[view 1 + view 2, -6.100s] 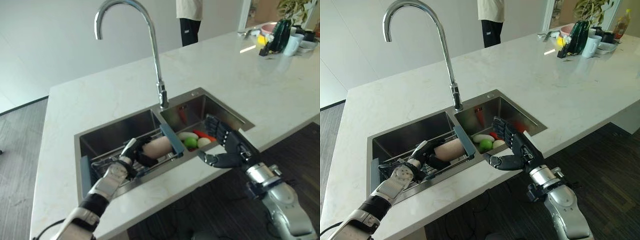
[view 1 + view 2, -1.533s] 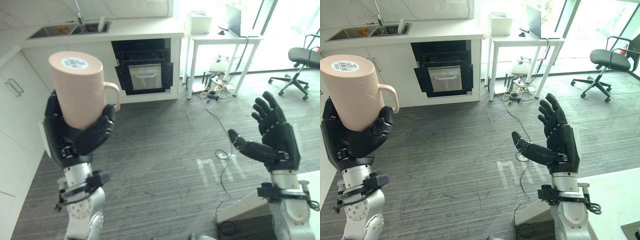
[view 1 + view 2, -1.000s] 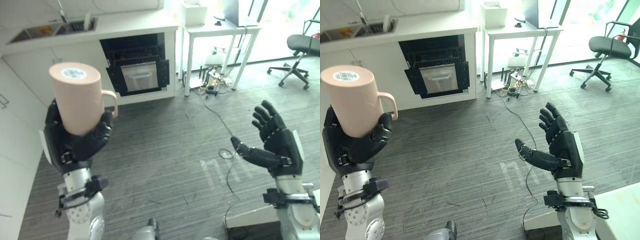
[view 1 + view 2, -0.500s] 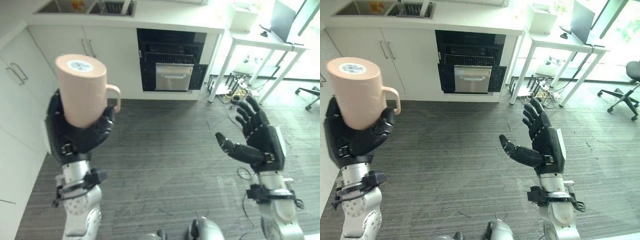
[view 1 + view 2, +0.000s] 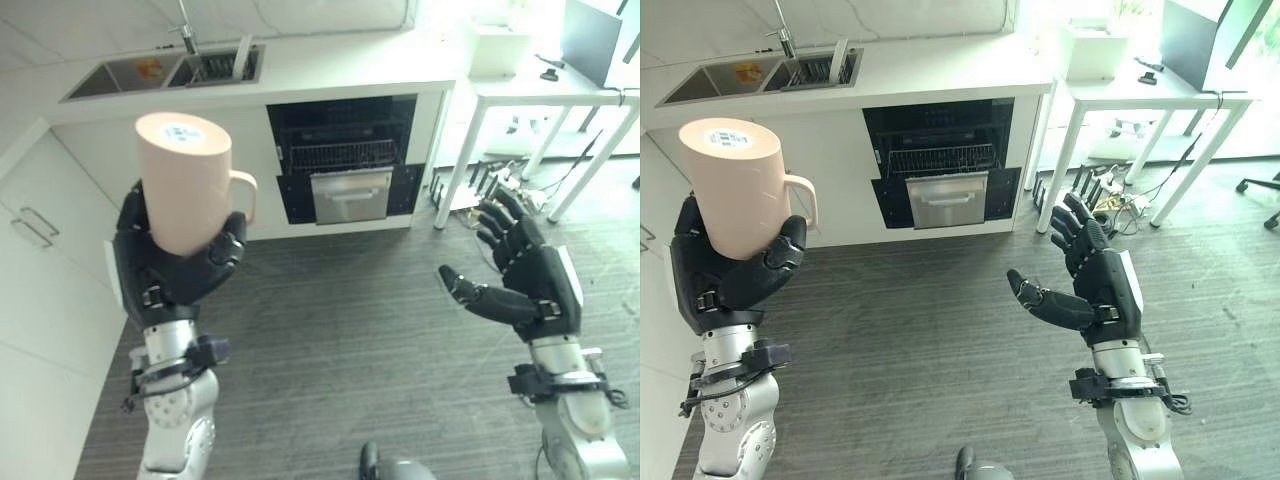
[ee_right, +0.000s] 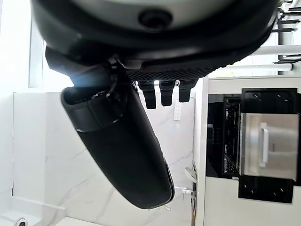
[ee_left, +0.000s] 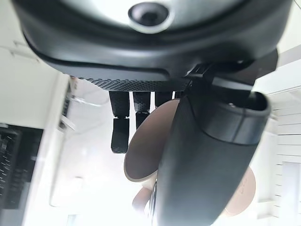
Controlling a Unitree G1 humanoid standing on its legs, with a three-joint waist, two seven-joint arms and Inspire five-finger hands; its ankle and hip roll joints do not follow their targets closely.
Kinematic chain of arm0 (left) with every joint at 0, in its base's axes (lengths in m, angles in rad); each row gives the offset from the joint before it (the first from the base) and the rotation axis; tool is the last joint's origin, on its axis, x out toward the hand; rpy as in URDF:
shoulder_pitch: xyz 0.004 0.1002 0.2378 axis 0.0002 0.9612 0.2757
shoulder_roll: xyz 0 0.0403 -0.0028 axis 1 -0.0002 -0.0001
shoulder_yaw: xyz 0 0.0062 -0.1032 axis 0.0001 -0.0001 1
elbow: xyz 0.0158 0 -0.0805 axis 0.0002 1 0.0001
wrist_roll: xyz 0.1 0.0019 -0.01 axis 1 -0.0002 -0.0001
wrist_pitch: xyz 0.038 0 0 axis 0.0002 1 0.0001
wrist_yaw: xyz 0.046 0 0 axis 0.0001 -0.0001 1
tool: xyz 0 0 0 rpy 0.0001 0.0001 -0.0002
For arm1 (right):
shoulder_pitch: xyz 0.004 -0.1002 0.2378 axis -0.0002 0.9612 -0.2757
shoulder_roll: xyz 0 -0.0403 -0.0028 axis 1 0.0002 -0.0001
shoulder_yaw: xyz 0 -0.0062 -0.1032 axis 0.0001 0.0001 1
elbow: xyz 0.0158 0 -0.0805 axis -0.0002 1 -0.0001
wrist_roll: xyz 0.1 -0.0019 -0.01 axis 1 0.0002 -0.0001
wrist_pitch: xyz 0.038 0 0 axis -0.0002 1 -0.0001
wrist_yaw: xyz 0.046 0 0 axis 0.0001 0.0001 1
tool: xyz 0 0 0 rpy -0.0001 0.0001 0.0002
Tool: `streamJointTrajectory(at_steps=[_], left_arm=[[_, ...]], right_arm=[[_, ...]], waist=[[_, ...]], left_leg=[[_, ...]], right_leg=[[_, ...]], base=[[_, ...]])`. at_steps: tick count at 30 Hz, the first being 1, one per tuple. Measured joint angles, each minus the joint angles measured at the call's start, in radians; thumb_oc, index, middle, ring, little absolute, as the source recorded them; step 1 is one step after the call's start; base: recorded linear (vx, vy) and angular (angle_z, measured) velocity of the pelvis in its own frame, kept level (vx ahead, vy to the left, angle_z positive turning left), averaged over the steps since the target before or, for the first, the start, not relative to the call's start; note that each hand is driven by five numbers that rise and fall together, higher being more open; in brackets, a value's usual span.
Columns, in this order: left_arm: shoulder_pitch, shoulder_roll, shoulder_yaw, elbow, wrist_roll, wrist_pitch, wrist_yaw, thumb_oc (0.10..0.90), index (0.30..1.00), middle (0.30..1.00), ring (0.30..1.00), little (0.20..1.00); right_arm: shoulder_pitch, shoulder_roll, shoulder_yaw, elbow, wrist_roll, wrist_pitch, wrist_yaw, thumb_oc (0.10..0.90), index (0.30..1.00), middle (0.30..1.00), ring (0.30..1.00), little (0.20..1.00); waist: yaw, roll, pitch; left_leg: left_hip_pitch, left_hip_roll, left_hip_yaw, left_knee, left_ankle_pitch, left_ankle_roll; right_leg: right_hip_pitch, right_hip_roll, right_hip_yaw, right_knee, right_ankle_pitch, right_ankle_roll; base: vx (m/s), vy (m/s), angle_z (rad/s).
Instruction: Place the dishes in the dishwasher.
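A tall pale-pink mug (image 5: 188, 180) stands upside down in my left hand (image 5: 170, 272), fingers and thumb curled round its lower body, its handle pointing right. The mug (image 7: 150, 146) also fills the space past my left-hand fingers (image 7: 120, 123). My right hand (image 5: 527, 283) is raised at the right, open and empty, palm turned left. The open dishwasher (image 5: 345, 155) sits under the white counter (image 5: 330, 70) across the floor, its wire rack (image 5: 338, 153) visible and its silver drawer front (image 5: 351, 195) below. The same dishwasher (image 6: 263, 146) lies beyond my right-hand fingers (image 6: 162, 92).
A double sink (image 5: 160, 72) with a tap (image 5: 186, 25) is set in the counter's left end. White cabinets (image 5: 50, 260) run down the left side. A white table (image 5: 530, 90) with cables beneath stands right of the dishwasher. Grey floor (image 5: 340, 320) lies between.
The camera has shifted, so counter and dishwasher sit a little lower and more central. My left hand still holds the mug upside down; the right hand stays open, slightly further right.
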Motion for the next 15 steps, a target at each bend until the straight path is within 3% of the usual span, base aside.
streamJointTrajectory(at_steps=[1,2,3,4,5,6,8,9,11,13,15], left_arm=[[0.001,-0.001,-0.003,0.009,0.001,-0.003,-0.002,0.4,0.3,0.3,0.3,0.3],[-0.006,0.005,-0.012,0.01,0.006,-0.018,-0.029,0.4,0.3,0.3,0.3,0.3],[0.005,0.005,-0.03,0.011,0.006,-0.023,-0.036,0.4,0.3,0.3,0.3,0.3],[0.006,0.006,-0.036,0.02,0.006,-0.022,-0.052,0.4,0.3,0.3,0.3,0.3],[0.016,0.006,-0.036,0.034,0.004,-0.022,-0.069,0.4,0.3,0.3,0.3,0.3],[0.065,0.007,-0.032,0.044,0.0,-0.021,-0.072,0.4,0.3,0.3,0.3,0.3],[0.101,0.009,-0.028,0.049,-0.001,-0.024,-0.071,0.4,0.3,0.3,0.3,0.3],[0.104,0.009,-0.028,0.049,0.001,-0.026,-0.069,0.4,0.3,0.3,0.3,0.3],[0.1,0.006,-0.034,0.071,0.004,-0.024,-0.066,0.4,0.3,0.3,0.3,0.3],[0.099,0.0,-0.031,0.073,0.003,-0.026,-0.057,0.4,0.3,0.3,0.3,0.3],[0.099,0.001,-0.029,0.067,0.003,-0.03,-0.045,0.4,0.3,0.3,0.3,0.3]], right_arm=[[0.011,-0.001,0.001,0.0,0.0,-0.002,0.005,0.8,0.9,0.9,0.9,0.9],[0.033,0.008,-0.013,0.009,0.0,-0.02,0.008,0.8,0.9,0.9,0.9,0.9],[0.037,0.023,-0.011,0.027,0.0,-0.019,0.005,0.8,0.9,0.9,0.9,0.9],[0.039,0.04,-0.01,0.036,0.0,-0.015,-0.001,0.8,0.9,0.9,0.9,0.9],[0.038,0.042,-0.005,0.038,0.0,-0.01,-0.001,0.8,0.9,0.9,0.9,0.9],[0.038,0.043,0.002,0.039,0.0,-0.01,0.009,0.8,0.9,0.9,0.9,0.9],[0.029,0.042,0.004,0.04,0.001,-0.01,0.015,0.8,0.9,0.9,0.9,0.9],[0.004,0.042,0.006,0.043,0.001,-0.014,0.017,0.8,0.9,0.9,0.9,0.9],[-0.005,0.027,0.005,0.043,0.0,-0.001,0.025,0.8,0.9,0.9,0.9,0.9],[0.021,0.015,0.003,0.041,0.002,0.004,0.027,0.8,0.9,0.9,0.9,0.9],[0.03,-0.023,-0.004,0.034,0.008,0.005,0.027,0.8,0.9,0.9,0.9,0.9]], waist=[[-0.045,-0.011,0.002],[-0.04,-0.039,0.004],[-0.029,-0.026,0.0],[-0.018,-0.038,0.009],[-0.012,-0.05,0.022],[-0.013,-0.034,0.026],[-0.007,-0.007,0.029],[0.012,0.029,0.046],[0.022,0.083,0.064],[0.027,0.083,0.064],[0.022,0.085,0.055]], left_leg=[[-0.071,-0.001,0.012,0.165,0.096,-0.04],[-0.213,0.021,0.043,0.447,0.169,0.002],[-0.306,0.054,0.039,0.519,0.107,0.034],[-0.369,0.066,0.058,0.475,0.053,0.078],[-0.402,0.057,0.074,0.308,0.029,0.101],[-0.365,0.053,0.12,-0.01,0.034,0.099],[-0.334,0.056,0.156,-0.246,0.065,0.09],[-0.375,0.095,0.125,-0.321,0.08,0.064],[-0.498,0.199,0.08,-0.246,0.091,0.054],[-0.538,0.236,0.088,-0.184,0.091,0.053],[-0.517,0.229,0.106,-0.166,0.09,0.056]], right_leg=[[-0.066,-0.023,-0.025,0.15,-0.047,-0.009],[-0.006,-0.026,-0.003,0.022,-0.056,-0.01],[0.002,-0.004,-0.004,0.014,-0.071,-0.026],[0.005,0.0,0.003,0.008,-0.075,-0.024],[0.022,0.001,0.009,-0.004,-0.071,-0.005],[0.069,0.021,0.023,-0.02,-0.084,0.019],[0.114,0.055,0.05,-0.066,-0.097,0.043],[0.123,0.091,0.074,-0.067,-0.107,0.037],[0.157,0.14,0.096,-0.061,-0.14,0.046],[0.203,0.13,0.112,-0.051,-0.176,0.041],[0.249,0.1,0.137,-0.052,-0.214,0.071]], base=[[0.28,-0.316,-0.04],[0.33,-0.247,0.11],[0.3,-0.092,-0.17],[0.28,0.023,-0.21],[0.33,0.073,-0.28],[0.41,0.153,-0.3],[0.41,0.173,-0.5],[0.39,0.153,-0.63],[0.36,0.154,-0.52],[0.3,0.169,-0.32],[0.31,0.185,-0.38]])
